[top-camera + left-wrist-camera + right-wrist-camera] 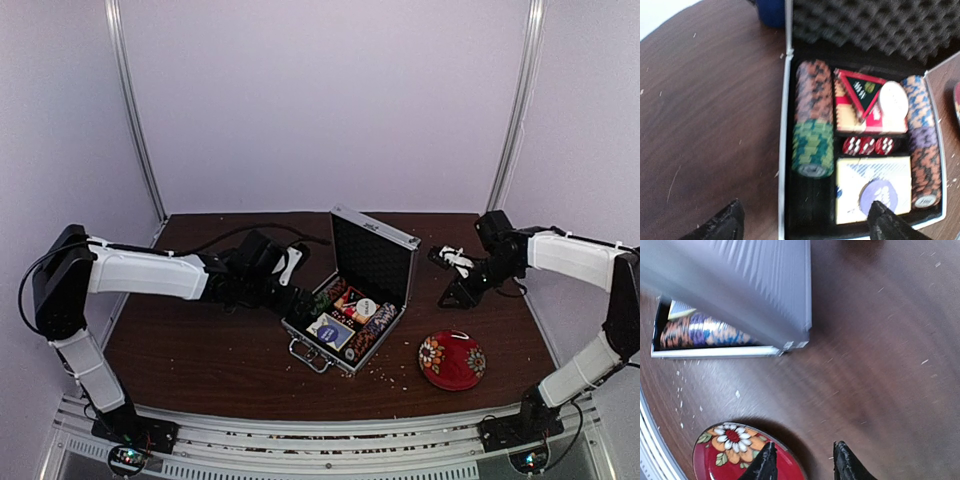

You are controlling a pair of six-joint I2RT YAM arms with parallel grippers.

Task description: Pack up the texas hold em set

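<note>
Lid-up briefcase (371, 258) mid-frame on dark tabletop (200, 350), chips (813, 120) and card box (855, 180) inside, left pincer (805, 203) spread wide over its left rim, right pincer (805, 443) slightly parted, holding nothing, red bowl (735, 450) lower right

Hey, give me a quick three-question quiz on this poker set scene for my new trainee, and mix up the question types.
1. True or false: the briefcase lid is shut.
2. What fills the narrow slot beside the card deck box? A red dice; B keys; C coins.
3. On which arm's side of the briefcase does the red floral bowl sit?
Key: 1 false; 2 A; 3 the right arm's side.
</note>
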